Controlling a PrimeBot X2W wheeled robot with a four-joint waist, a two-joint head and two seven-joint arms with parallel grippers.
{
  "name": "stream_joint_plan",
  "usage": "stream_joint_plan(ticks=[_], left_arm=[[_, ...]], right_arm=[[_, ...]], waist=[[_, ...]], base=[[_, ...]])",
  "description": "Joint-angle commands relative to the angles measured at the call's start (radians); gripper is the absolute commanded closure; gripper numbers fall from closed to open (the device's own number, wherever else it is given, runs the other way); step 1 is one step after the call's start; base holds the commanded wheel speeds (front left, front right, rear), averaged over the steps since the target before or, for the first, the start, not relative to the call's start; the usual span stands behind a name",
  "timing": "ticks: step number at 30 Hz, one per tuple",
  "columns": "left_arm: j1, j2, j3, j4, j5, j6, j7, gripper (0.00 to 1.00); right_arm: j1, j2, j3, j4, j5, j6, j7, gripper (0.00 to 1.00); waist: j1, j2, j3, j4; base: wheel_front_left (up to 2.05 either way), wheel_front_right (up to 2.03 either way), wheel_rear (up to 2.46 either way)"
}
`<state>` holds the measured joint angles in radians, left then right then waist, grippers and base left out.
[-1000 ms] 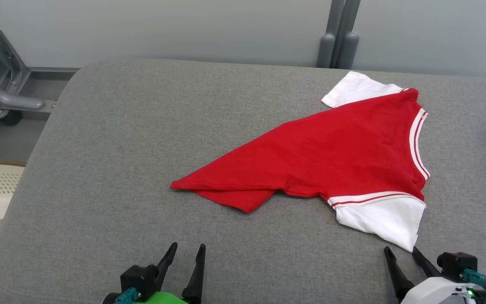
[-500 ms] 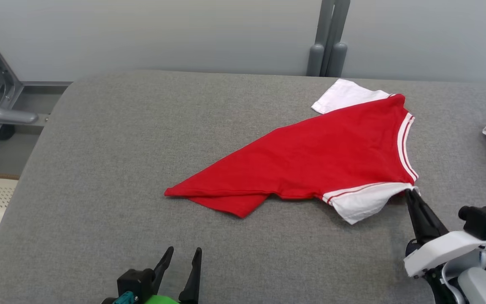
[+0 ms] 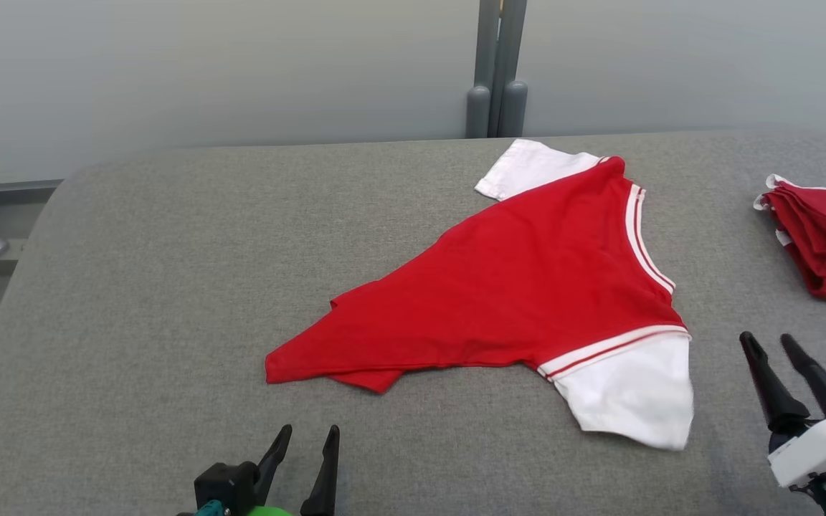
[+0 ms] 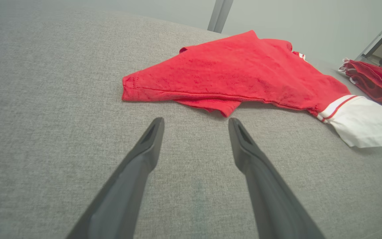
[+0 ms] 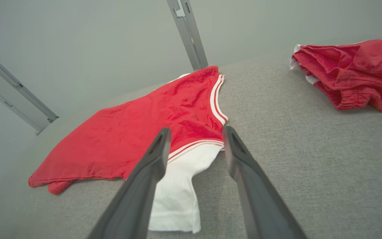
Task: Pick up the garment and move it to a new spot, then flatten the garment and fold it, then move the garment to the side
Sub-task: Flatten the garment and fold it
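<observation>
Pointing forward at the near edge of the grey padded surface (image 3: 133, 301), my left gripper (image 3: 309, 428) has its two dark fingers spread wide with nothing between them. In my left wrist view the tips stop short of the garment (image 3: 528, 287), aimed at its doubled-over hem corner without touching it. My right gripper (image 3: 766, 337) stands a little farther in on my right, jaws likewise parted and empty, near the near sleeve (image 3: 635, 394) but clear of the cloth. That sleeve is white, has its free end raised off the surface and juts toward me from a red-and-white striped seam. Beyond it the red body of the garment spreads across the middle of the surface, right of centre. It narrows to a point toward my left, where a lower layer of hem peeks out from under the top one. Along its right edge runs the neckline trim (image 3: 646, 240), white with a thin red stripe. At the far end the second white sleeve (image 3: 528, 166) sticks out toward the back edge. Well apart to my right, a crumpled red heap (image 3: 825, 229) with bits of white trim sits near the surface's edge. Behind everything a grey post (image 3: 495, 72) rises against the pale wall (image 3: 241, 64).
</observation>
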<state>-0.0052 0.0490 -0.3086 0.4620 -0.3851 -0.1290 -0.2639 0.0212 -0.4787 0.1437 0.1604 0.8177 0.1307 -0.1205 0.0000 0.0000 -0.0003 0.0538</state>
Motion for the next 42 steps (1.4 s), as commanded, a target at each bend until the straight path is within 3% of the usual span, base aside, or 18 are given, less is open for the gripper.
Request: stream_joint_plan(ticks=[1,7,23,28,42], left_arm=[[0.011,0.003,0.002,-0.001,-0.004,-0.003,0.000,0.00],[0.002,0.003,-0.002,0.003,0.003,-0.003,0.000,0.00],[-0.001,0.003,0.011,0.009,0.027,-0.003,0.000,0.00],[-0.019,0.003,0.033,0.016,0.041,-0.003,0.000,0.00],[-0.204,0.018,0.162,0.155,0.057,-0.003,0.000,0.00]], right_arm=[[0.016,0.005,-0.015,-0.003,-0.017,0.000,-0.015,0.00],[0.027,0.052,-0.103,-0.017,-0.098,0.000,-0.070,0.00],[-0.018,0.144,-0.080,0.045,-0.304,0.000,-0.115,0.00],[-0.029,0.177,-0.056,0.075,-0.318,0.000,-0.123,0.00],[-0.077,0.168,-0.016,0.092,-0.306,0.000,-0.128,0.00]], waist=[[0.0000,0.0000,-0.002,-0.017],[0.0000,0.0000,-0.002,-0.026],[0.0000,0.0000,-0.013,0.021],[0.0000,0.0000,-0.010,0.017],[0.0000,0.0000,0.098,-0.069]], base=[[0.00,0.00,0.00],[0.00,0.00,0.00],[0.00,0.00,0.00],[0.00,0.00,0.00],[0.00,0.00,0.00]])
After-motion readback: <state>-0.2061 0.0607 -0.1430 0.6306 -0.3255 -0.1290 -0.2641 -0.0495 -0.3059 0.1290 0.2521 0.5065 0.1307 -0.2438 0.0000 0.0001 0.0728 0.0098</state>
